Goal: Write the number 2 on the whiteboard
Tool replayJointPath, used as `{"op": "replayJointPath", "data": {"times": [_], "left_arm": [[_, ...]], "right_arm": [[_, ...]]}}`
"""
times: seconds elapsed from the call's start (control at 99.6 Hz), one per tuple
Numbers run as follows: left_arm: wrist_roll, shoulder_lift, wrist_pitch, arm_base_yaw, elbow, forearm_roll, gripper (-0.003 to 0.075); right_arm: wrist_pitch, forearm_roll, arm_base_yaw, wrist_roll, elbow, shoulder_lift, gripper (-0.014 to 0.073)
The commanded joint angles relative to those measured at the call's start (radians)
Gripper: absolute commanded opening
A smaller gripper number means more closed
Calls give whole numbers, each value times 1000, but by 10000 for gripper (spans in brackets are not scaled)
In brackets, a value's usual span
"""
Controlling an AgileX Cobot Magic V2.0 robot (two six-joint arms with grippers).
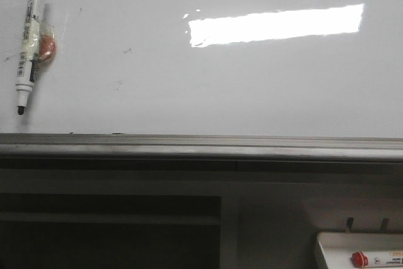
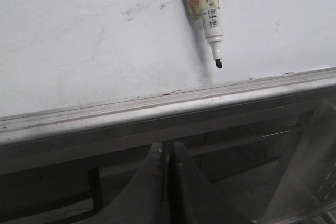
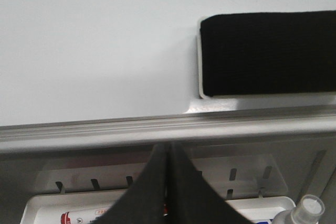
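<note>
Filling most of the front view, the whiteboard (image 1: 252, 92) stands glossy and white, with a bright rectangular glare (image 1: 276, 24) high on its right half and a few faint grey smudges (image 1: 123, 67) toward the left. No drawn stroke of a number shows anywhere on it. A grey metal rail (image 1: 201, 145) runs along its lower edge.

An uncapped black marker (image 1: 29, 42) hangs nearly upright at the board's far left, tip down and just above the rail, with a small reddish blob (image 1: 46, 47) touching its barrel; whether that blob fastens it to the board cannot be told. The left wrist view shows the same marker (image 2: 206, 3), its black tip close above the rail (image 2: 168, 111).

In the right wrist view a black eraser (image 3: 268, 53) sits on the board just above the rail (image 3: 168, 127).

Below the rail, at the lower right of the front view, a small white tray (image 1: 327, 247) holds a red-capped marker (image 1: 371, 259).

The left gripper (image 2: 168, 182) sits below the rail, its fingers pressed together and holding nothing. The right gripper (image 3: 167, 182) is likewise closed and empty, above the tray (image 3: 42, 205), near a clear bottle (image 3: 304, 211).
</note>
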State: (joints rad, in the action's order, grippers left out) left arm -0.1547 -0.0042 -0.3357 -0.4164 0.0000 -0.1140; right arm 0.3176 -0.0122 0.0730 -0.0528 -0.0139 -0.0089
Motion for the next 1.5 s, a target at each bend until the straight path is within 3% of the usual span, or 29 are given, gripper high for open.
{"op": "replayJointPath", "data": {"times": [0.0,0.09,0.231,0.402,0.522,0.632,0.693,0.813,0.863,0.934,1.054,1.104,1.154,1.235,1.486], "left_arm": [[-6,-28,75,2,12,5,-20],[-6,-28,148,2,12,68,-20],[-6,-28,318,2,12,346,-20],[-6,-28,436,2,10,659,-20],[-6,-26,445,2,10,759,-20],[0,-26,439,0,-12,748,-20],[29,-14,409,0,-43,666,-20],[72,88,190,0,-197,404,-14],[74,157,111,0,-268,303,22],[76,265,49,-1,-365,213,143],[76,455,38,-1,-500,196,472],[76,532,27,-1,-543,207,564],[76,603,19,-1,-580,221,603],[76,716,18,-13,-620,261,570],[76,976,79,-105,-645,260,379]], "right_arm": [[-25,-7,-2,4,-25,-23,-61],[-42,-18,-2,4,-25,-23,-61],[-206,-16,-2,4,-25,-23,-61],[-500,329,-2,-10,-25,-21,-61],[-523,392,-2,-10,-24,-21,-61],[-513,464,-2,-10,-17,-21,-60],[-476,469,-2,-10,14,-21,-60],[-259,431,-17,-8,148,-11,-60],[-156,391,-25,11,209,17,-57],[-34,385,-35,82,291,62,-18],[60,385,-56,195,400,151,158],[66,385,-63,200,432,186,254],[68,385,-68,200,458,218,339],[76,389,-69,200,489,256,412],[103,389,-69,200,499,268,410]]}}
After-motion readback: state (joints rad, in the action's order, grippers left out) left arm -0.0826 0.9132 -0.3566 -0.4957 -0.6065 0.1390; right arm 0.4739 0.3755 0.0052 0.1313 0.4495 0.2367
